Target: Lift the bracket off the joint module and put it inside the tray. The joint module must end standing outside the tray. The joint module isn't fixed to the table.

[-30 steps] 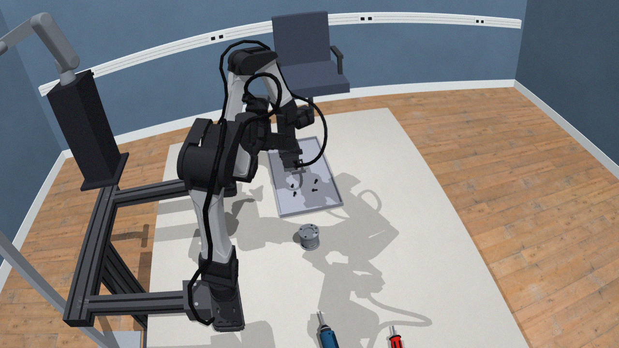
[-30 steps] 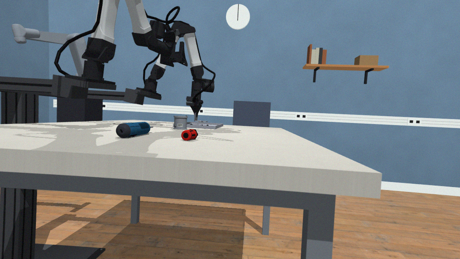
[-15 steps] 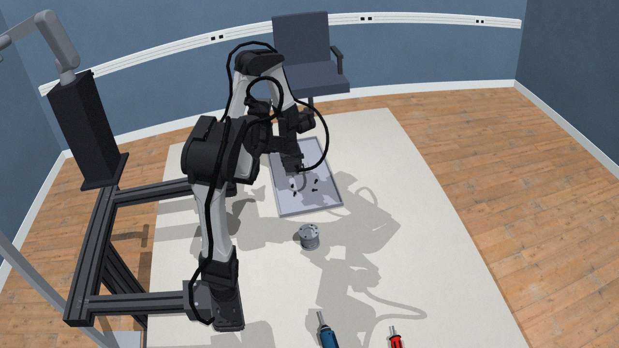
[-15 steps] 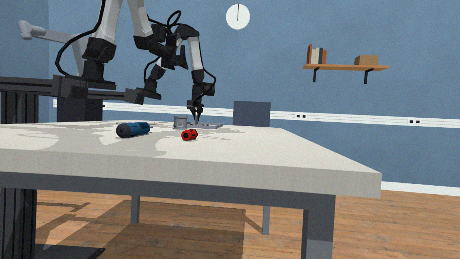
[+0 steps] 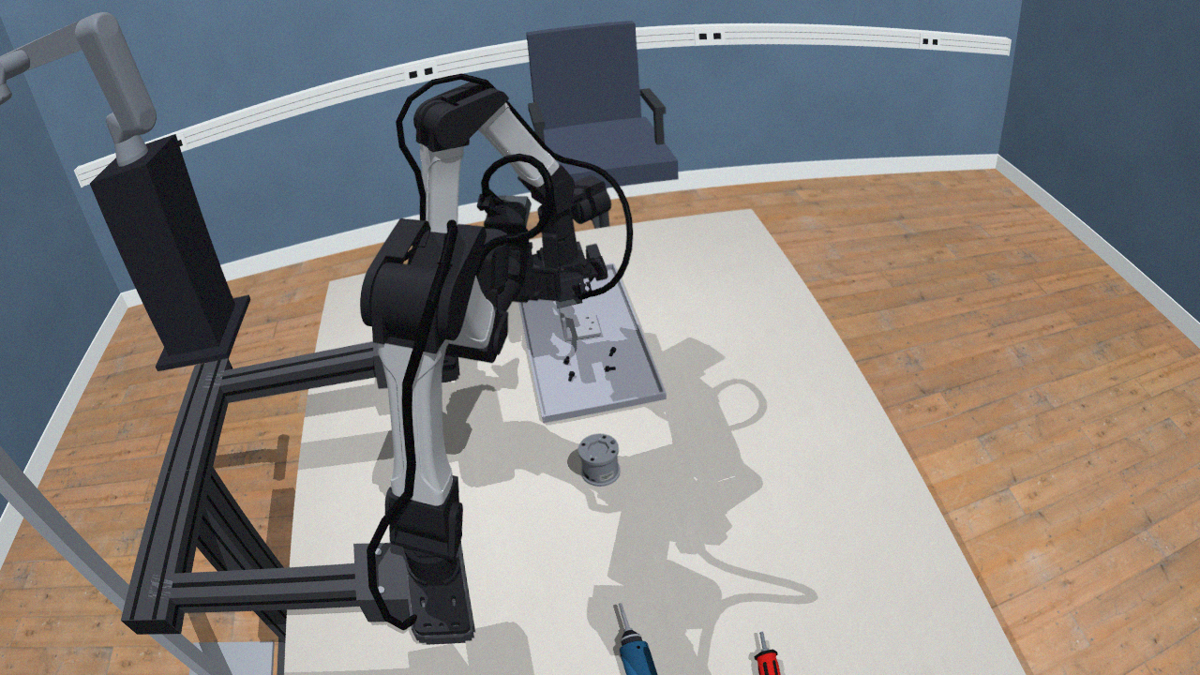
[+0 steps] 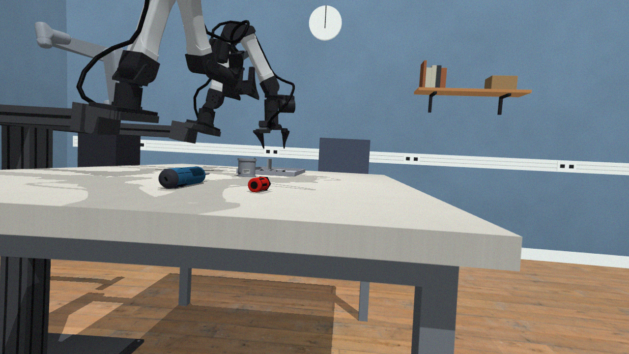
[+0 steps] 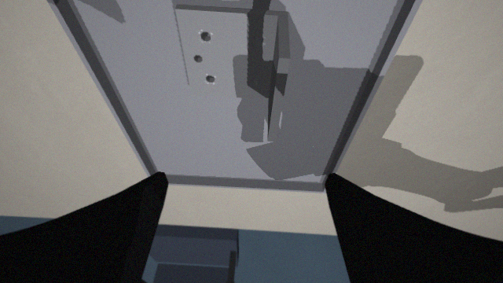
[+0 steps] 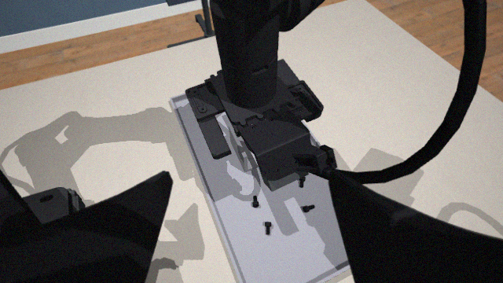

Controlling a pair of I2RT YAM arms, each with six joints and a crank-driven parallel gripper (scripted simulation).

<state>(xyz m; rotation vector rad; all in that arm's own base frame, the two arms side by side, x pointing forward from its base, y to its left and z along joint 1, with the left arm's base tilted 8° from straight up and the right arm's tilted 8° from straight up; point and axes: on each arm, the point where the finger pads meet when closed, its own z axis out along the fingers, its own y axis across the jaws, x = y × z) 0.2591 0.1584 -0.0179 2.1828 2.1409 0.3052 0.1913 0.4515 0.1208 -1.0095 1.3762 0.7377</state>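
Exterior view: the left fingers (image 6: 273,146) stand wide open and empty above the bracket (image 6: 269,164) (image 7: 220,51) in the tray (image 6: 295,172) (image 7: 244,183).

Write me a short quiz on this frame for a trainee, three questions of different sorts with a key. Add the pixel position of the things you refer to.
1. Multiple choice: where is the bracket (image 5: 590,325) (image 6: 269,163) (image 7: 228,39) (image 8: 247,163)?
a) on the joint module (image 5: 599,463) (image 6: 246,168)
b) inside the tray (image 5: 604,408) (image 6: 294,172) (image 7: 244,181) (image 8: 227,236)
c) beside the blue-handled tool (image 5: 637,657) (image 6: 182,177)

2. True or false: the left gripper (image 5: 577,295) (image 6: 273,147) (image 7: 247,177) (image 8: 242,115) is shut on the bracket.

3. Fill in the number: in the top view, ____ small black screws (image 5: 612,351) (image 8: 268,228) lie in the tray.

Key: 1 b; 2 false, it is open above the tray; 3 four.
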